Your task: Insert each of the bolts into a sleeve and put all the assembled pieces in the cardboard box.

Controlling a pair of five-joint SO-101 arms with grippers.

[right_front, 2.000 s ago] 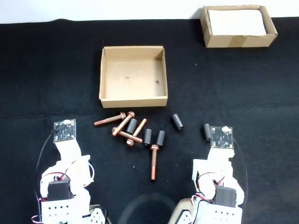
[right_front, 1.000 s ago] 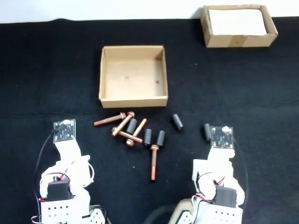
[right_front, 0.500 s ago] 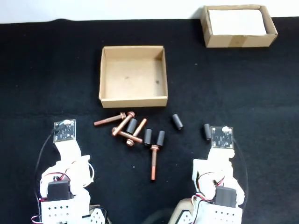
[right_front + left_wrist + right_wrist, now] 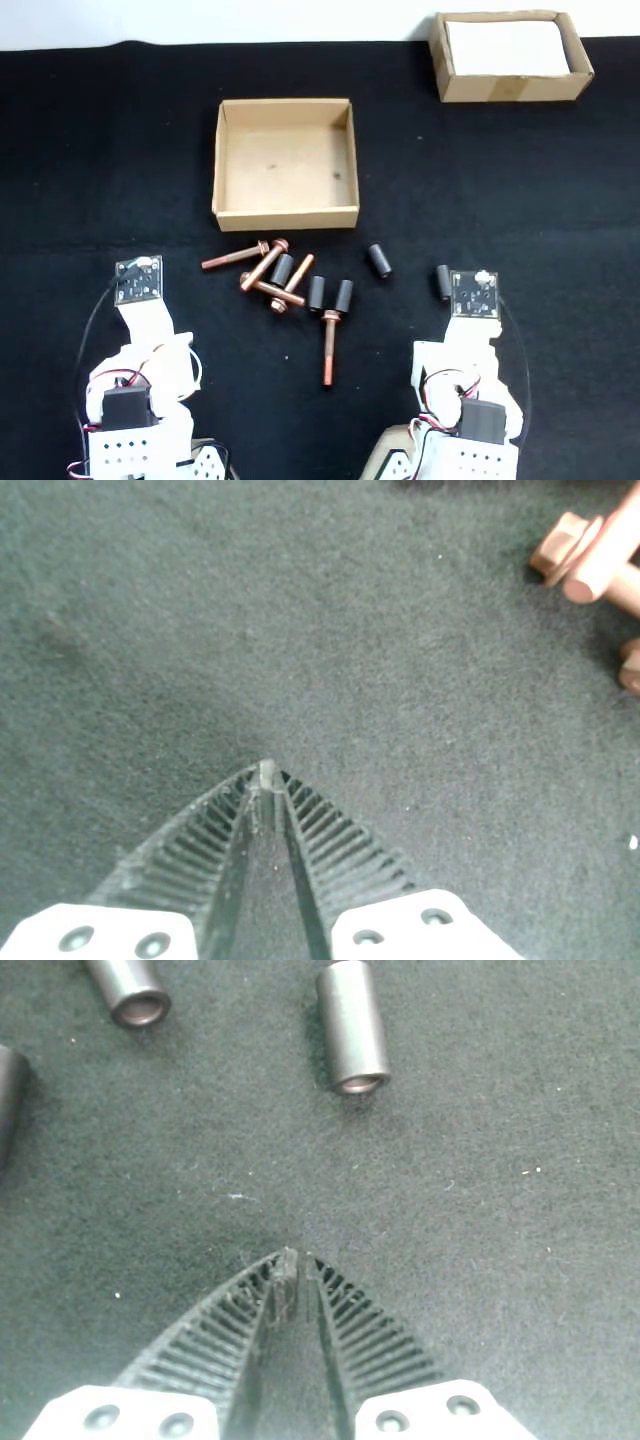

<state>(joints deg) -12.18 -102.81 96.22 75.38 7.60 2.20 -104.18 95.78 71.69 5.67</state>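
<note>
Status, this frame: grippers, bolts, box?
Left gripper shut, empty; right gripper shut, empty. Bolts and sleeves loose on mat, none joined. Box holds nothing; nothing blocks it.

Four bolts (image 4: 262, 268) and three sleeves (image 4: 316, 292) crowd together just in front of the cardboard box (image 4: 286, 213), crossing or touching, with hardly a gap between them. A fifth bolt (image 4: 327, 352) reaches from that cluster toward the near edge of the table (image 4: 560, 180). Two outlying sleeves (image 4: 379, 259) lie apart toward the right edge with bare cloth around each, and the box's top is open.
</note>
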